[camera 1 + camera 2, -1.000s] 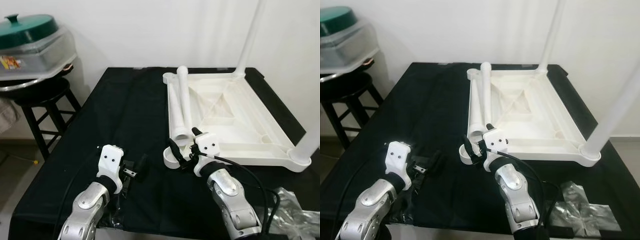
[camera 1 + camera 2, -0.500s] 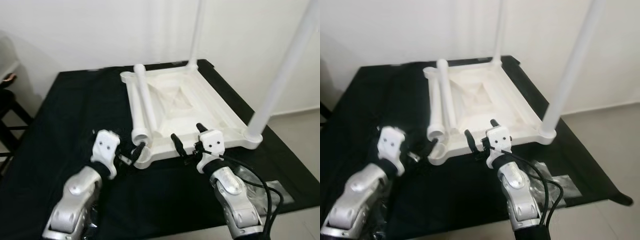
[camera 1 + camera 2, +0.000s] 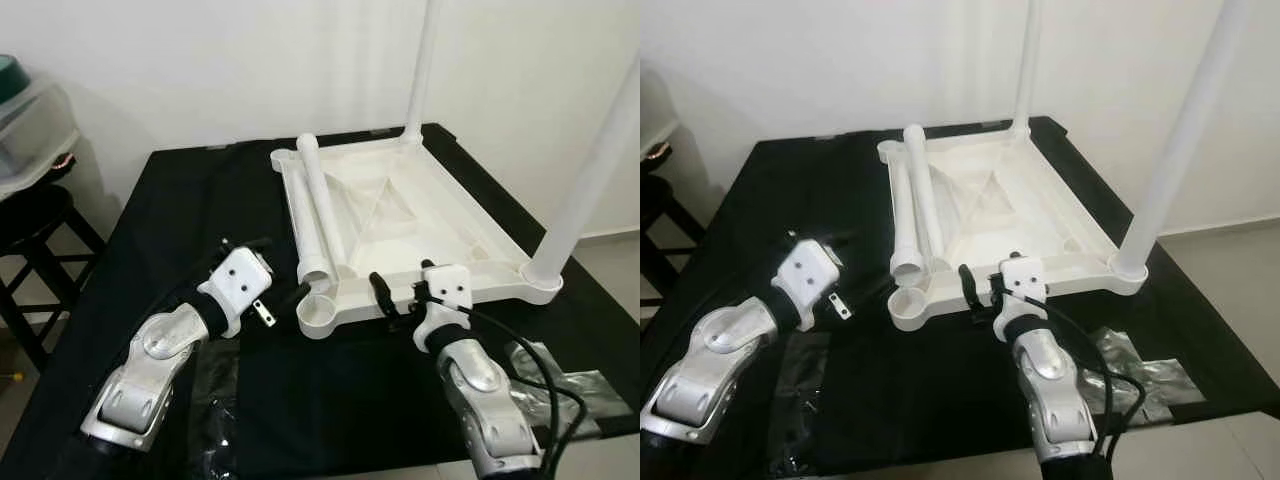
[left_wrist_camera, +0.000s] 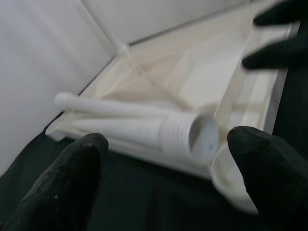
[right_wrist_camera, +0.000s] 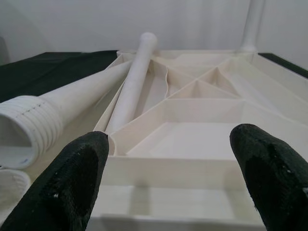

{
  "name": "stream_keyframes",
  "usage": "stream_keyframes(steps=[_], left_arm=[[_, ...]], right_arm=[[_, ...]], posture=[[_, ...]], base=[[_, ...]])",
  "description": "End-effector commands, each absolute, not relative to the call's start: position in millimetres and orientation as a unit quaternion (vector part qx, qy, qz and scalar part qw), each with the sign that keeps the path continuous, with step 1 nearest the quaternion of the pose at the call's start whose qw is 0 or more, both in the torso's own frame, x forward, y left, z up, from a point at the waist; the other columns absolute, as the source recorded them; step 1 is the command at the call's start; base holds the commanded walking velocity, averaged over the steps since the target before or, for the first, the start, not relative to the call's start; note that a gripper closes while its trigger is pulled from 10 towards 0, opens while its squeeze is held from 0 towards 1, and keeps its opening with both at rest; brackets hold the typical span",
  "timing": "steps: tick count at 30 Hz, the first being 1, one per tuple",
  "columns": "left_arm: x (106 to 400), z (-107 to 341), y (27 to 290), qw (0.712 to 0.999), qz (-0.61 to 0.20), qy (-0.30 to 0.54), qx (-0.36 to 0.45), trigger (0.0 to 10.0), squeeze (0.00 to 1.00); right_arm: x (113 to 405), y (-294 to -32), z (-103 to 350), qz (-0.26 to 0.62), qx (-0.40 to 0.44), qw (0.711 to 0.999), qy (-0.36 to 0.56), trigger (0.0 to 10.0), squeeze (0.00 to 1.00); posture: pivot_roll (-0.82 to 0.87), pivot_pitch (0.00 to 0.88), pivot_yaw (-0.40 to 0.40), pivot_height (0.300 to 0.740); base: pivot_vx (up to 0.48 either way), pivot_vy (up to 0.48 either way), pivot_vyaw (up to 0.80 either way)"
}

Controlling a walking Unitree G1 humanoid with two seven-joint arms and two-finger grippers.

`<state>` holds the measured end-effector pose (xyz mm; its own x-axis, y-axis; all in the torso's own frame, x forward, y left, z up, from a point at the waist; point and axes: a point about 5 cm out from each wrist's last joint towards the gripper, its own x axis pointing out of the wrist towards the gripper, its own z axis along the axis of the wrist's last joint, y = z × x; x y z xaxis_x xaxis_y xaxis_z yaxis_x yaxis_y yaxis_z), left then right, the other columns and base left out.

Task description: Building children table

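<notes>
My left gripper (image 3: 285,297) has swung in from 9 o'clock, fingers spread and empty, to the loose leg (image 3: 314,213) lying on the upturned top (image 3: 440,215); my right gripper (image 3: 400,297), wide open and empty, has moved right along the near rim to 6 o'clock. Two legs already stand, so I judge the loose leg comes next, into the empty socket (image 3: 322,312).

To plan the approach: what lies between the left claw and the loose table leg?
In the left eye view, only bare black cloth separates the open left claw from the loose leg.
</notes>
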<state>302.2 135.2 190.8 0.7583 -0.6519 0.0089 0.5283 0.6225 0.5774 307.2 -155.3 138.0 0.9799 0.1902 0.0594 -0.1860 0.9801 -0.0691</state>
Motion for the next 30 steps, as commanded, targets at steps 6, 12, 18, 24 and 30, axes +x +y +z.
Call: stream_keyframes(steps=[6,12,18,24,30], left_arm=[[309.9,187.8,116.1,0.885,-0.340,-0.105,0.300,10.0,0.00],[309.9,184.5,99.0,0.884,-0.359,-0.102,0.280,10.0,0.00],[312.5,183.0,95.4,0.880,-0.359,-0.102,0.294,10.0,0.00],[316.6,180.0,95.9,0.868,-0.350,-0.100,0.339,10.0,0.00],[324.9,175.6,99.1,0.864,-0.326,-0.083,0.374,10.0,0.00]], right_arm=[[306.5,-163.4,130.7,0.058,0.004,0.998,-0.007,10.0,0.00],[305.4,-161.7,134.7,0.062,0.010,0.998,-0.021,10.0,0.00],[305.3,-162.8,135.0,0.057,0.010,0.998,-0.020,10.0,0.00],[305.4,-163.1,135.3,0.056,0.010,0.998,-0.018,10.0,0.00],[306.1,-163.0,135.0,0.056,0.010,0.998,-0.016,10.0,0.00]], posture=[[0.00,0.082,0.059,0.740],[-0.01,0.083,0.061,0.740],[-0.01,0.087,0.061,0.740],[-0.01,0.087,0.059,0.740],[-0.01,0.083,0.061,0.740]], base=[[0.000,0.000,-0.53],[0.000,0.000,-0.75],[0.000,0.000,0.00],[0.000,0.000,0.00],[0.000,0.000,0.00]])
